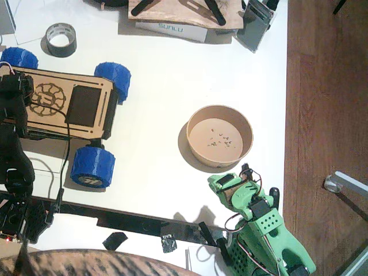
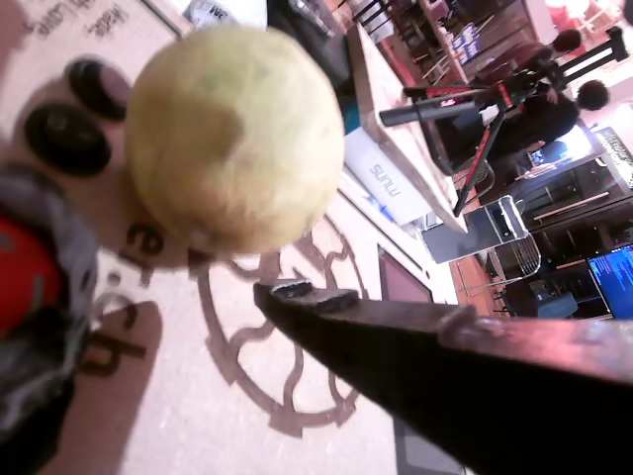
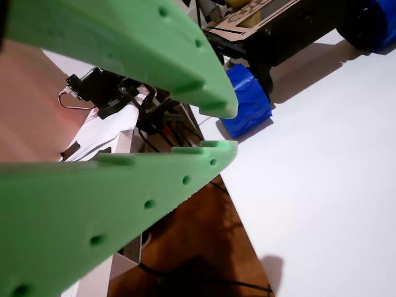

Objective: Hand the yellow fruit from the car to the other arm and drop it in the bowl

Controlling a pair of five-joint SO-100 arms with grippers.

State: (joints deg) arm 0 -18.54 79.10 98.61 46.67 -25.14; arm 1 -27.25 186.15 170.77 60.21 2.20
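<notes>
Lemon (image 2: pixel 234 139): dull yellow, nearly round, so no clear long axis or pointing direction can be made out. It is seen in a wrist view resting on the car's (image 1: pixel 60 103) wooden deck, just above the engraved gear emblem (image 2: pixel 287 336). In the fixed view it is hidden under the black arm.

Left claw (image 2: pixel 297 267): black, placed close beside the lemon. Only one dark finger (image 2: pixel 396 336) is shown, so whether it is open or closed cannot be told.

Right claw (image 3: pixel 226 129): green, empty, its tips almost touching with a narrow gap between them; it is parked near the table's front edge, well apart from the car.

Bowl (image 1: pixel 220 135): tan, round, upright on the white table (image 1: pixel 161 69), with only dark crumbs inside.
</notes>
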